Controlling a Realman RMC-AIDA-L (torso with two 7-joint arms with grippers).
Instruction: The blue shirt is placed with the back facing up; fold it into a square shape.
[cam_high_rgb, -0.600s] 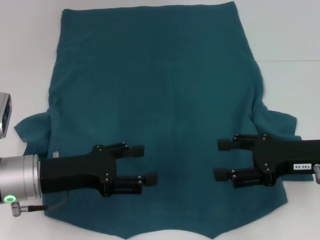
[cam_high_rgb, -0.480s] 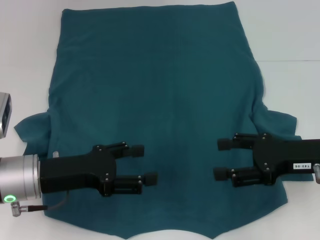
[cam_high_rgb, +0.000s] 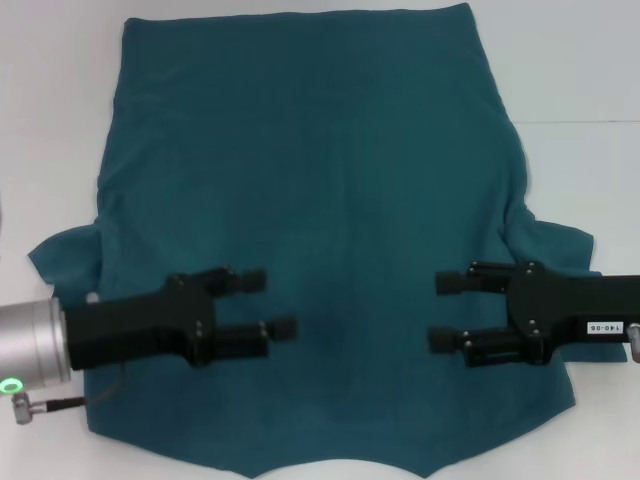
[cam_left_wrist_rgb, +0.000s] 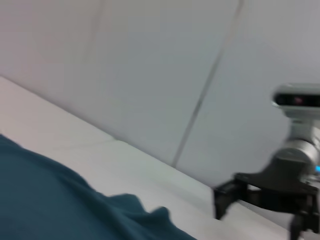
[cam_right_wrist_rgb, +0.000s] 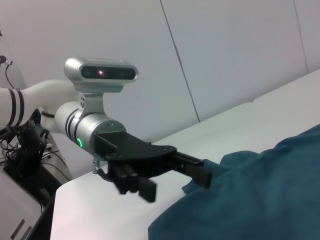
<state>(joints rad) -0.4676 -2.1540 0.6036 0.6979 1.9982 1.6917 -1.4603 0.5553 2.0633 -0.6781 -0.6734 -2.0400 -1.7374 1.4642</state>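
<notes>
The blue shirt (cam_high_rgb: 320, 170) lies spread flat on the white table (cam_high_rgb: 580, 80), plain side up, its hem at the far edge and its sleeves near me. My left gripper (cam_high_rgb: 268, 303) hovers open over the shirt's near left part, fingers pointing right. Over the near right part, close to the right sleeve (cam_high_rgb: 555, 240), my right gripper (cam_high_rgb: 441, 312) is open too and points left. Neither holds any fabric. The right wrist view shows the left gripper (cam_right_wrist_rgb: 175, 184) open above the shirt (cam_right_wrist_rgb: 260, 200). Part of the shirt (cam_left_wrist_rgb: 50, 200) shows in the left wrist view.
White table surface borders the shirt on the left, the right and the far side. The shirt's near edge (cam_high_rgb: 340, 462) reaches almost to the bottom of the head view. Cables and equipment (cam_right_wrist_rgb: 25, 145) stand beyond the table's left end.
My left gripper has drawn back to the left and a little away from me over the shirt, still open. The right gripper has hardly moved.
</notes>
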